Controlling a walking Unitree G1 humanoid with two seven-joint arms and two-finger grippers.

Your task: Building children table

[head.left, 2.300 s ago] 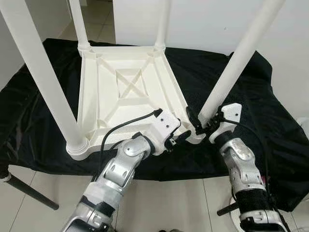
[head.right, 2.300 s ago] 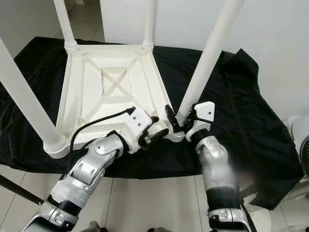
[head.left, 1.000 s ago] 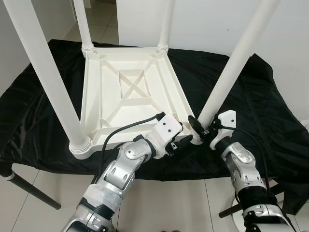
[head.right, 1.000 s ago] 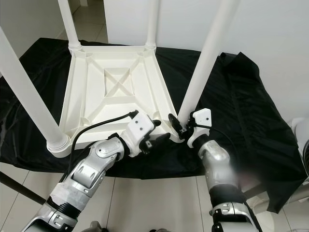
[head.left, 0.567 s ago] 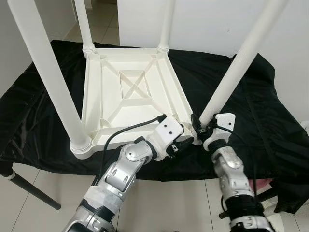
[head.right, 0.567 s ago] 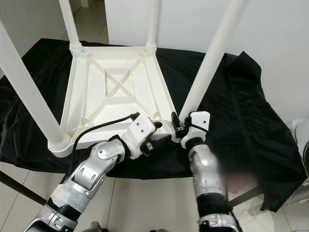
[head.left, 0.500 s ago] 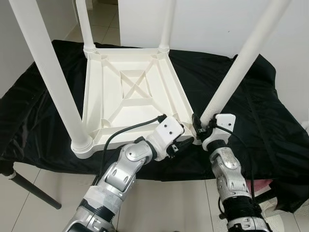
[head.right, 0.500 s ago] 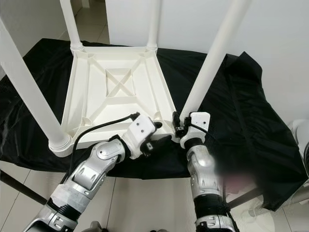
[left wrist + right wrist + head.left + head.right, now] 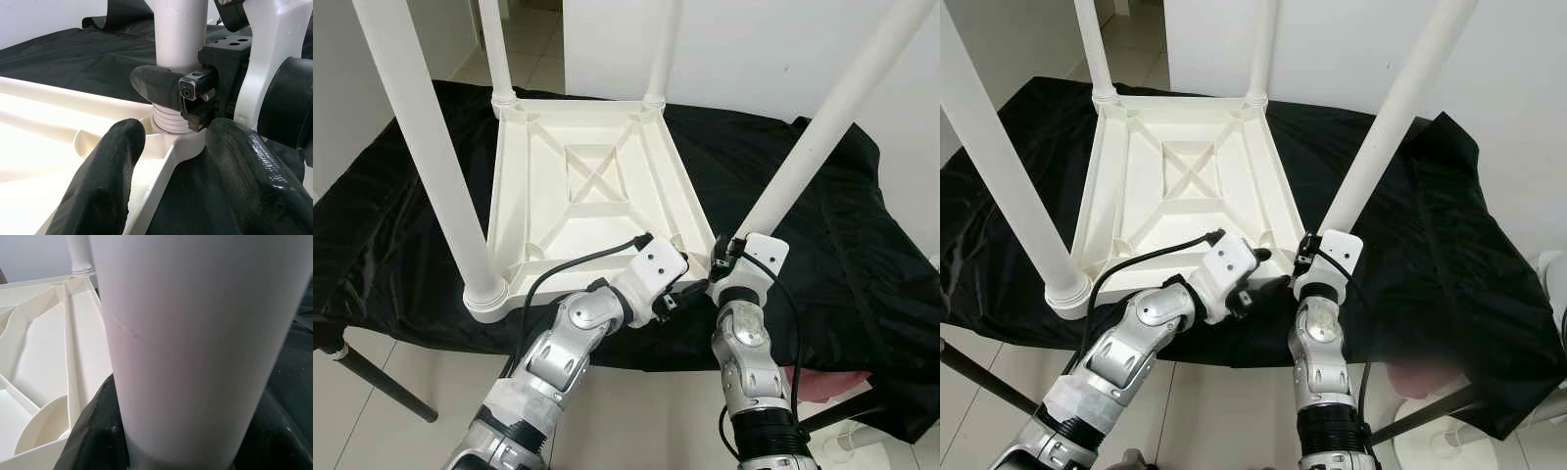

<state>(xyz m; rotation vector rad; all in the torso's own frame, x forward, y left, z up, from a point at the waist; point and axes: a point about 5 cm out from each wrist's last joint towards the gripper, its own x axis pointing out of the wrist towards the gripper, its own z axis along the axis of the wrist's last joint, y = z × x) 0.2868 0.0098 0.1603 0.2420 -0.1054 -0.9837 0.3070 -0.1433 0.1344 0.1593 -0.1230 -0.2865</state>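
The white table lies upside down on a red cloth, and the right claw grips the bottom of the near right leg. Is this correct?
Not quite: the cloth is black, not red, as the left eye view shows. The rest holds: the white table lies upside down on it, and the right claw grips the bottom of the near right leg, seen in the left wrist view.

Bright, even indoor light, sharp head views, soft-focused wrist close-ups.

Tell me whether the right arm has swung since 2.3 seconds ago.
Yes. Gripping the leg base, the right gripper stays at the table corner, while its forearm swung leftward from the cloth's right edge.
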